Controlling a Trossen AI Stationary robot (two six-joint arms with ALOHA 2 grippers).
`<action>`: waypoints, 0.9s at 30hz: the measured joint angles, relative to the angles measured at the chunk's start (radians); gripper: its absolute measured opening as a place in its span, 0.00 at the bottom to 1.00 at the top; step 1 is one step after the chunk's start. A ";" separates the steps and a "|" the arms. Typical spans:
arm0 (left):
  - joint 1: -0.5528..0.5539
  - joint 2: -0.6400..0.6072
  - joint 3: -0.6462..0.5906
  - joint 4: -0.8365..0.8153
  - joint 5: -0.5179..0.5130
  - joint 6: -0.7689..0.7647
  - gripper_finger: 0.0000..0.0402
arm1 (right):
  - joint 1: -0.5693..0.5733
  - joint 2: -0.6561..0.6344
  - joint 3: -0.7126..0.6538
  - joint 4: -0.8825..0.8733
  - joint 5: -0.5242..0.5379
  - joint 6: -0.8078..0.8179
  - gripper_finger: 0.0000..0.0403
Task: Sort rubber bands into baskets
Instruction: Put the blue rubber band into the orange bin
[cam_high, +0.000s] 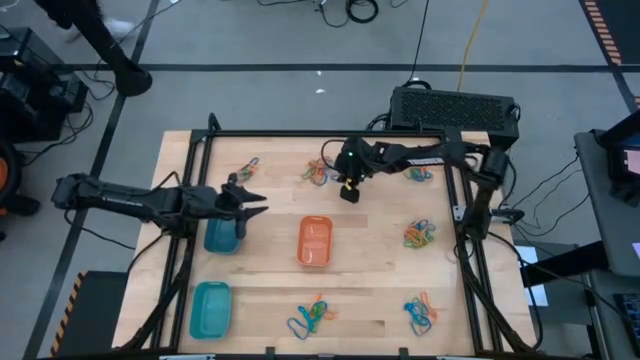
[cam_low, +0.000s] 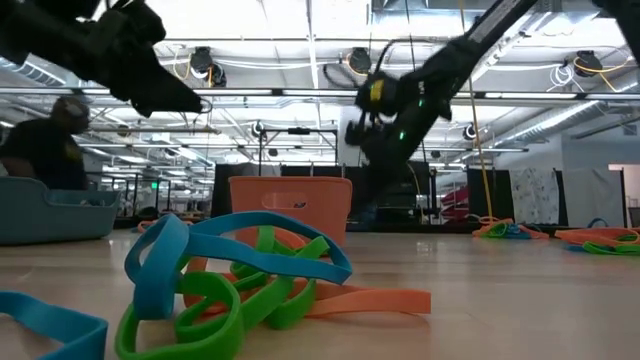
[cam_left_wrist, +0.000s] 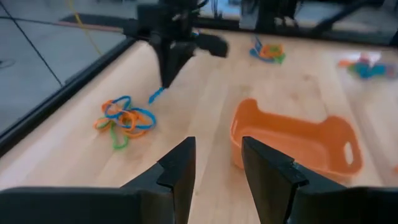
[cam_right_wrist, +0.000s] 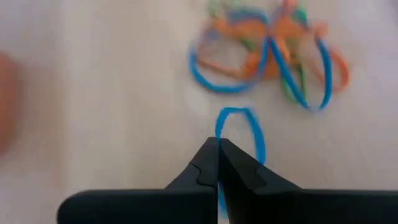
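Sorting is at the pick stage: on the left, the left gripper (cam_high: 255, 205) waits with fingers parted and empty, hovering level above the rectangular blue-teal basket (cam_high: 222, 236), with the larger teal basket (cam_high: 210, 308) nearer the table's front edge. At centre, the orange basket (cam_high: 315, 241) sits just in front of the right gripper (cam_high: 348, 190), whose arm reaches across the back of the table and points down, fingers pinched tight on a blue rubber band (cam_right_wrist: 249, 134) beside its mixed pile (cam_right_wrist: 273, 56). Next, I judge, it must carry the band to a basket.
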 joint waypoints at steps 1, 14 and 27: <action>0.000 -0.017 -0.017 0.029 0.000 -0.010 0.34 | 0.012 -0.023 0.000 -0.022 0.000 0.002 0.00; 0.000 -0.063 -0.158 0.232 0.059 -0.076 0.34 | 0.348 -0.174 0.001 0.047 0.074 0.115 0.00; 0.000 -0.060 -0.158 0.309 0.106 -0.058 0.34 | 0.518 -0.036 0.002 0.312 0.149 0.207 0.00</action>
